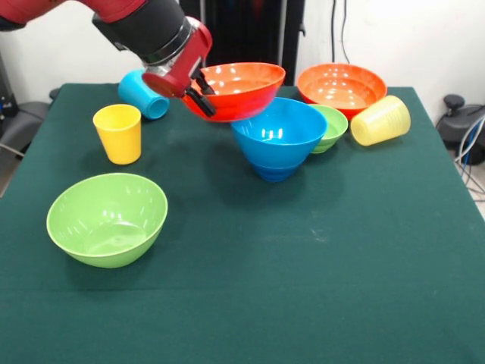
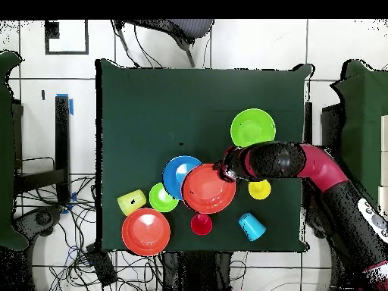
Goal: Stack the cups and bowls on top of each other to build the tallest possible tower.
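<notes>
Big green bowl [image 1: 107, 218] nearest on green tabletop [image 1: 318, 288], upright, well apart from big blue bowl [image 1: 277, 138], taken as landmark. Yellow cup [image 1: 118, 133] upright, left of it. Small green bowl [image 1: 330, 127] touching its right side. Orange-red bowl [image 1: 236, 89] held tilted above its left rim, jaws of gripper [image 1: 199, 94] pinching that bowl's rim. Light blue cup [image 1: 142, 94] on side, behind gripper. Pale yellow ribbed cup [image 1: 380, 120] on side, right. Second orange-red bowl [image 1: 341, 86] farthest. Red cup [image 2: 201, 223] seen overhead only.

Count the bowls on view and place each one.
5: a big green bowl nearest the camera, a blue bowl mid-table, a small green bowl beside it, an orange-red bowl behind, another orange-red bowl held in the gripper. More may be hidden.
</notes>
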You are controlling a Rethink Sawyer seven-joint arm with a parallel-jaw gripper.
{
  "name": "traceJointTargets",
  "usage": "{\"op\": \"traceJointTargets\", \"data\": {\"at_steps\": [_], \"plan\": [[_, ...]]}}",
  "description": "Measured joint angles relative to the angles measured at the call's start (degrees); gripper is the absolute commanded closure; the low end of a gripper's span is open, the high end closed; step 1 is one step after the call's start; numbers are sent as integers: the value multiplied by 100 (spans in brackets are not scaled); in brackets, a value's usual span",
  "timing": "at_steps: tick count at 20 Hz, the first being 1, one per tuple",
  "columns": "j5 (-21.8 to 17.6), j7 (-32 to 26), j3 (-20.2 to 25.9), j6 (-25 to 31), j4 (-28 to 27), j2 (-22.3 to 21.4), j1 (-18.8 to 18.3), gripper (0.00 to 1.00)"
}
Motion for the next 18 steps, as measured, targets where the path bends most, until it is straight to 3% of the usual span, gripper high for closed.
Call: {"op": "traceJointTargets", "data": {"at_steps": [9, 18], "plan": [[203, 0, 100, -433, -2, 112, 0, 100], [226, 0, 145, -507, -1, 113, 0, 100]]}}
